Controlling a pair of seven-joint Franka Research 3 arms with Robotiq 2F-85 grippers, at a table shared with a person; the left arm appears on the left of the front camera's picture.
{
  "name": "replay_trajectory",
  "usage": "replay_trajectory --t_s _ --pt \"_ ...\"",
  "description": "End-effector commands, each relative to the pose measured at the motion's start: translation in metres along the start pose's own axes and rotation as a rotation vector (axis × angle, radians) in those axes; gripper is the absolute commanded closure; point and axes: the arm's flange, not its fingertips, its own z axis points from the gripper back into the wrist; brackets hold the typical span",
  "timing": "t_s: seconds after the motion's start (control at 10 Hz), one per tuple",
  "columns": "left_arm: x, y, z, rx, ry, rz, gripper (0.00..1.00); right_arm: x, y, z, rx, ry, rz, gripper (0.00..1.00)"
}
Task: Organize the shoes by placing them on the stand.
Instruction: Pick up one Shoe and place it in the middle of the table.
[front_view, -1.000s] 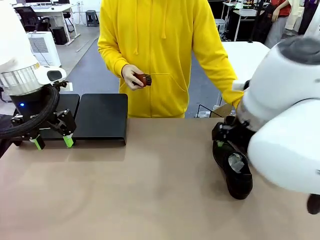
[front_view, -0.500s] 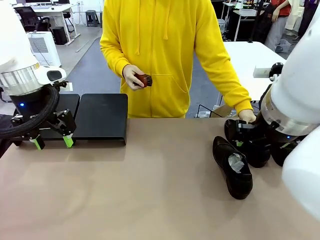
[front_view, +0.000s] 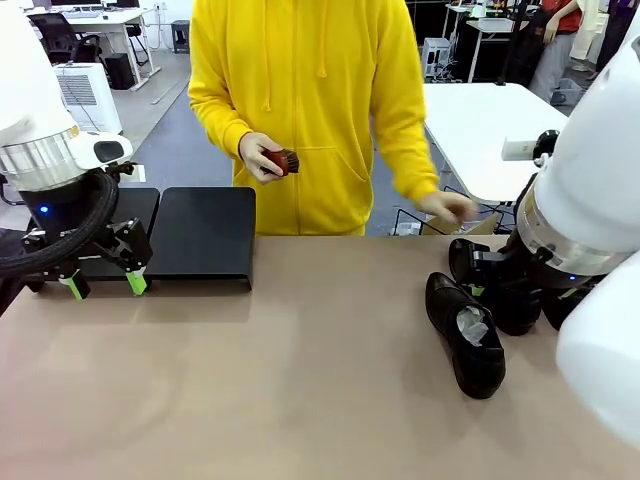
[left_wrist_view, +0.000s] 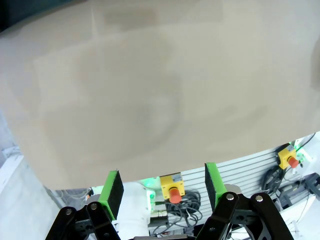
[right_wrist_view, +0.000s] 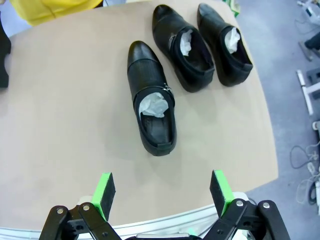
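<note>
While left tool (left_wrist_view: 161, 182) and right tool (right_wrist_view: 162, 190) wide, empty: shoes (right_wrist_view: 145, 75) lengthwise, toes toward person (front_view: 300, 100).

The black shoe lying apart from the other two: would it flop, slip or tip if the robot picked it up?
Probably fairly stiff: the shoe keeps its shape, and crumpled white paper fills it. Its glossy leather might be slippery against the green-padded fingers. Sitting flat on its sole, it seems unlikely to roll or tip.
</note>
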Motion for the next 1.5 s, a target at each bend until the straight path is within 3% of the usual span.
replay_trajectory --t_s 0.0,0.2,0.9,1.2,1.4 --pt "-0.002 0.002 0.001 0.013 0.002 -0.011 0.15 0.001 -0.001 0.001 0.007 0.002 -0.002 0.00" --pt "-0.002 0.002 0.001 0.013 0.002 -0.011 0.15 0.005 0.008 -0.008 0.002 -0.033 0.051 0.00" --pt "-0.002 0.002 0.001 0.013 0.002 -0.011 0.15 0.023 0.075 -0.110 0.094 0.193 0.273 0.00" --pt "-0.002 0.002 0.001 0.013 0.002 -0.011 0.15 0.020 0.095 -0.168 0.047 0.242 0.358 0.00" --pt "-0.002 0.002 0.001 0.013 0.002 -0.011 0.15 0.018 0.096 -0.184 0.023 0.225 0.362 0.00"
